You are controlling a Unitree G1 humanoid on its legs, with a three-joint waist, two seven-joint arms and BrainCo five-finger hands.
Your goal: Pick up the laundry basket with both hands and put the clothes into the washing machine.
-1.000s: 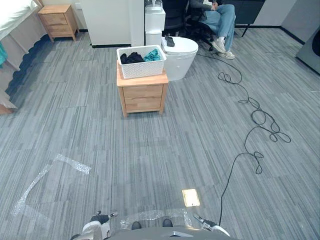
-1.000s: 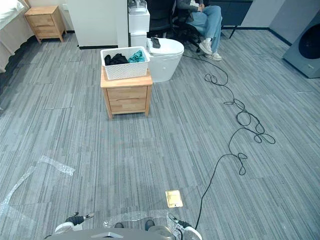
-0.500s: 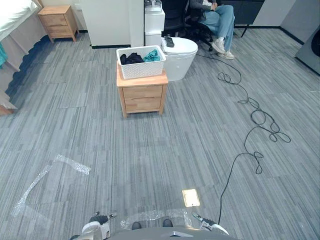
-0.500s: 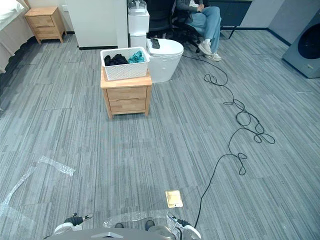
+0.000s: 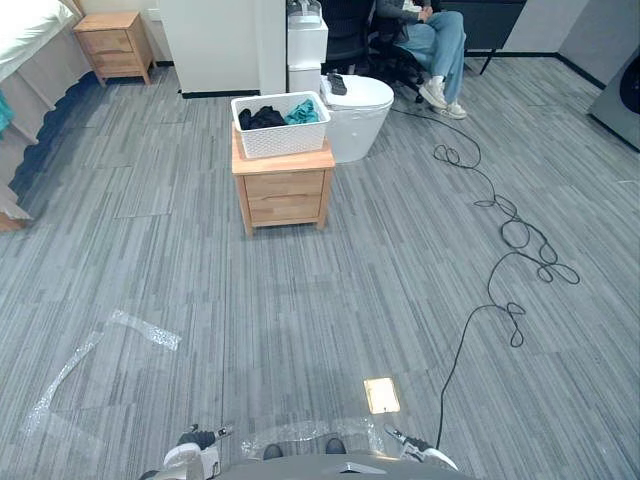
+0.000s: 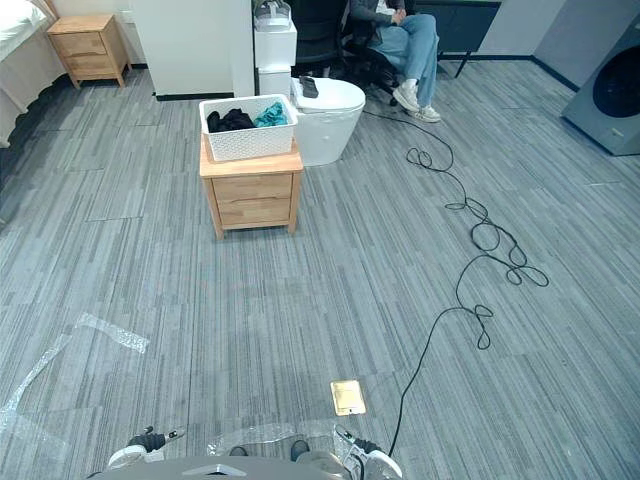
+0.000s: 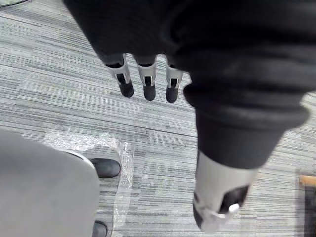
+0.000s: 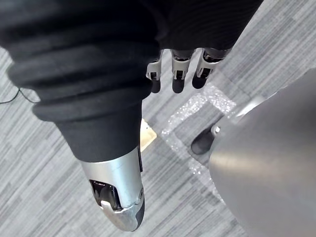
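Both hands idle, the lift not yet begun.

From the left eye: white laundry basket (image 5: 282,128) well ahead at 12 o'clock, a touch toward 11, set on a wooden nightstand (image 5: 285,190), with dark and teal clothes (image 5: 262,117) heaped inside. Long axis running 9 to 3 across the path, short ends out to either side, one for each hand. By judgement, the left side a shade nearer.

From the right eye: washing machine (image 6: 608,90) far off at 2 o'clock, well apart from the basket. Seated person (image 6: 405,30) beyond, near 1 o'clock.

From the left wrist: left hand (image 7: 146,81) pointed down at grey floor (image 7: 49,74), fingers straight, slightly apart, holding nothing.

From the right wrist: right hand (image 8: 177,74) the same, fingers straight and loose, thumb clear, empty.

Calls first, most likely, for a walk forward to close the gap before any reach.
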